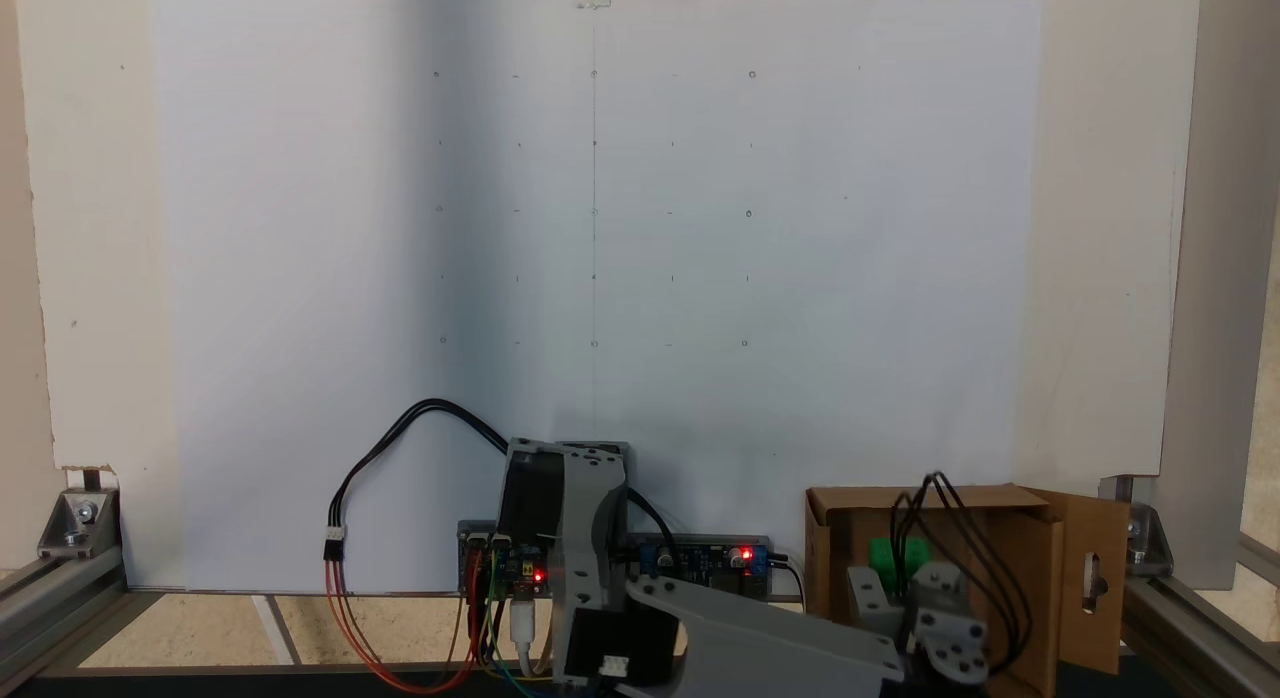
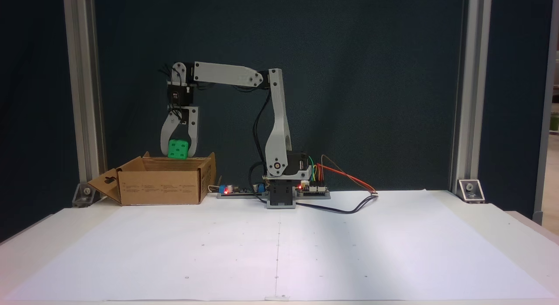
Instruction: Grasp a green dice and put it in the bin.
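1. White paper point(image 2: 279, 248), marked with faint dots and a centre line, is spread over the table nearest the camera in the front view.
2. Behind it, the arm's base point(image 2: 281, 195) is flanked by circuit boards point(image 2: 312, 189) with red lights.
3. The gripper point(image 2: 178, 153) is clenched on the dice point(image 2: 178, 149), jaws on either side.
4. The dice is held just above the open top of the bin point(image 2: 161, 187), whose slotted flap point(image 2: 106, 183) is folded outward.

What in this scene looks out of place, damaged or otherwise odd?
Nothing stands out. The gripper holds the green dice just above the open cardboard bin, which stands upright and undamaged on the table.
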You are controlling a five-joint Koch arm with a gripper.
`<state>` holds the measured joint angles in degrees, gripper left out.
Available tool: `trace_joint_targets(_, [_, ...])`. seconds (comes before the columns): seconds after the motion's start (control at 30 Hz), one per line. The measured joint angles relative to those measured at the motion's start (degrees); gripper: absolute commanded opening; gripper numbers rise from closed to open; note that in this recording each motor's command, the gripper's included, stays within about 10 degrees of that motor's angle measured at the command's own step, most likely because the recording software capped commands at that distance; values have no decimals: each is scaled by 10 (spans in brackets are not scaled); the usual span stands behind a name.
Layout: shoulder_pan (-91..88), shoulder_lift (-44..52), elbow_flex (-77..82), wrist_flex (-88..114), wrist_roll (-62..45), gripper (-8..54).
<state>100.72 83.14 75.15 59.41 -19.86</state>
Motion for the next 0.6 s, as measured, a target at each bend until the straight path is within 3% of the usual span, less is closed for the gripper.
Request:
trace_joint_targets(0.2, [30, -58, 1, -50, -26, 117])
trace_joint_targets(0.27, [30, -62, 0, -62, -26, 273])
trace_joint_targets(0.4, [30, -74, 1, -66, -26, 438])
trace_joint_targets(0.53, [29, -74, 1, -85, -15, 448])
trace_joint_targets(0.6, [-4, -52, 1, -136, 50, 446])
